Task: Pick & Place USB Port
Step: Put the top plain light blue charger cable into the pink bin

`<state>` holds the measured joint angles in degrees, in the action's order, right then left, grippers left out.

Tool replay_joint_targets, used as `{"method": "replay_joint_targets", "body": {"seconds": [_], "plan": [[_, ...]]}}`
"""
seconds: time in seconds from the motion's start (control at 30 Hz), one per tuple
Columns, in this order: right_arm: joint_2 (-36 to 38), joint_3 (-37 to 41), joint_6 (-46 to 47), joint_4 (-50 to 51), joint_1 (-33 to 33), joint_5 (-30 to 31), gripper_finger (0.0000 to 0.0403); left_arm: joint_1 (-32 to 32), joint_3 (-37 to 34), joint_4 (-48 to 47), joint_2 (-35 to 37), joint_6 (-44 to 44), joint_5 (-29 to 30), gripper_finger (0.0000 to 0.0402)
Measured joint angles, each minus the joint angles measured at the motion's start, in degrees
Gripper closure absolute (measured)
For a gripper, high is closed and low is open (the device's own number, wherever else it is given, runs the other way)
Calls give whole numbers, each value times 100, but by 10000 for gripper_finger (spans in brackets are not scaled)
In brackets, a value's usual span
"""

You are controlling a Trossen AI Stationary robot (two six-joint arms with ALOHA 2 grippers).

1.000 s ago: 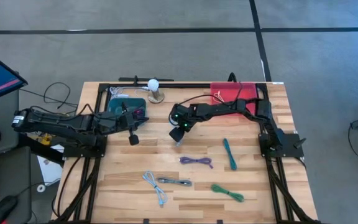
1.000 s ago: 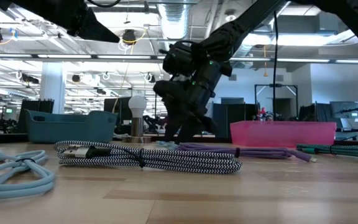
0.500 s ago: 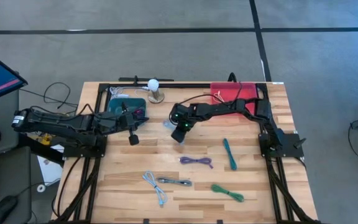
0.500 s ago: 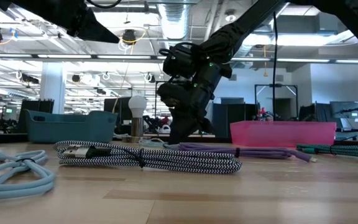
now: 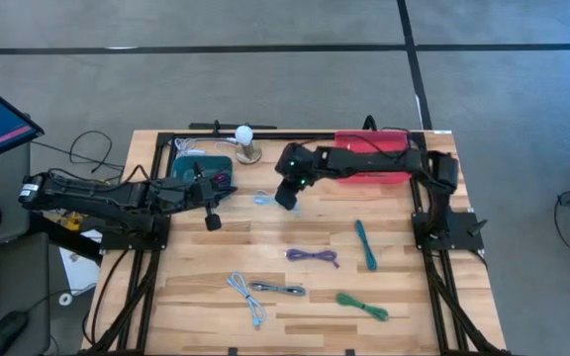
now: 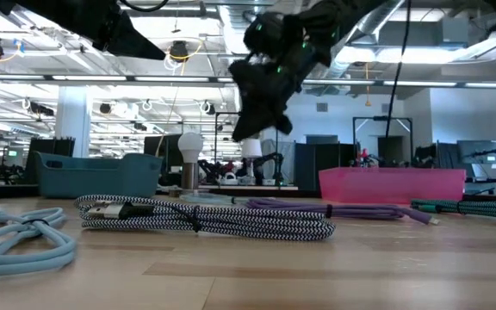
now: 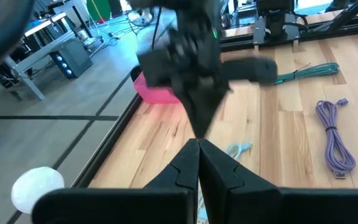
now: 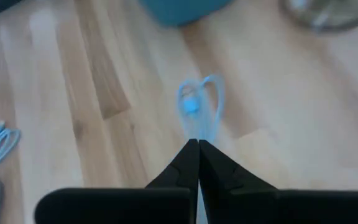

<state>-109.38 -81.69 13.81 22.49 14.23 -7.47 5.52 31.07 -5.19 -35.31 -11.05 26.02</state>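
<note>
Below the right gripper (image 8: 198, 144), its wrist view shows a blue cable (image 8: 199, 107).

bin (image 5: 202, 168) left | tray (image 5: 376, 156) right | cables (image 5: 312, 256) in front

six cables (image 5: 312, 256), two bins (image 5: 204, 168)

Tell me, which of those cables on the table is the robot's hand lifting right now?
None; the small light-blue cable lies on the table below the shut right hand near the teal bin. The purple, teal, green and striped cables lie untouched nearer the front.
</note>
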Motion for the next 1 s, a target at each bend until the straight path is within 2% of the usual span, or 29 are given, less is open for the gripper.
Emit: {"method": "replay_joint_targets", "body": {"seconds": [0.13,0.27,0.63,0.77,1.0], "plan": [[429,0,-222,203,127,344,403,0,0,0,0,0,0,394],[674,-13,-292,305,224,263,403,0,0,0,0,0,0,394],[107,-1,-391,764,-259,208,397,0,0,2,0,0,2,394],[-72,-7,-494,793,-406,487,372,0,0,2,0,24,0,394],[-267,-21,-541,646,-521,896,291,0,0,2,0,103,2,394]]}}
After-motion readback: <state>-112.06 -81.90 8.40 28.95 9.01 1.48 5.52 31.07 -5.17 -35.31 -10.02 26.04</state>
